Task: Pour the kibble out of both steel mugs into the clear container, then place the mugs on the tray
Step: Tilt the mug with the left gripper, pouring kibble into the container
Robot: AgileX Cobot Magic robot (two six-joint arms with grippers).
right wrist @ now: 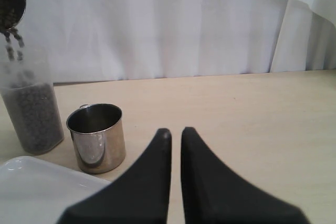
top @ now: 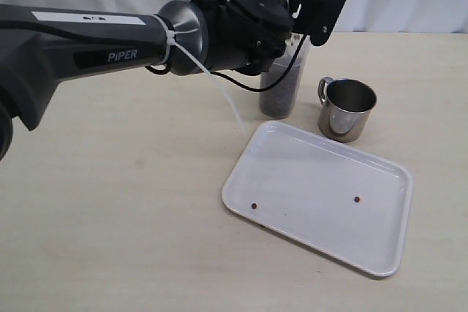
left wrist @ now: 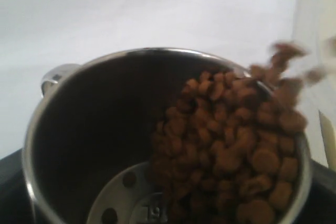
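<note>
My left gripper (top: 313, 4) is shut on a steel mug (left wrist: 73, 129), tipped high over the clear container (top: 281, 85). Kibble (left wrist: 236, 150) slides to the mug's lip and falls in a thin stream (right wrist: 13, 43) into the container (right wrist: 31, 108), which is over half full of dark pellets. The other steel mug (top: 346, 109) stands upright next to the container, at the white tray's (top: 322, 173) far edge, and looks empty. My right gripper (right wrist: 175, 132) is shut with nothing in it, high over the table; the exterior view does not show it.
Two stray pellets (top: 254, 204) (top: 357, 199) lie on the tray. A white strap and a black cable (top: 230, 104) hang from the left arm beside the container. A white curtain (right wrist: 157, 19) closes off the far side of the table.
</note>
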